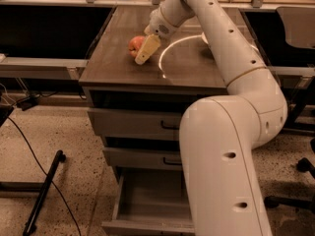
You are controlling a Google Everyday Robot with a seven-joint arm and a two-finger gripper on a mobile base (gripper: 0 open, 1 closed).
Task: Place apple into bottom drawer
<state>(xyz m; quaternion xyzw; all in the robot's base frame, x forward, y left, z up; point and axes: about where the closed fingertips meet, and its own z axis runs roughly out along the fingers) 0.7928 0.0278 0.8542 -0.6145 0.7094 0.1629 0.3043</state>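
The red-orange apple (134,45) lies on the brown cabinet top (118,65), left of a white ring mark. My gripper (144,53) hangs over the top and reaches down against the apple's right side; one pale finger (148,48) lies in front of the apple and hides part of it. The bottom drawer (150,208) is pulled out below, with a bare grey floor; my arm hides its right part.
Two upper drawers (133,123) with black handles are shut. My white arm (226,146) fills the right of the view and hides the top's right side. A black pole and cable (42,191) lie on the speckled floor at left. A chair base (295,200) stands at right.
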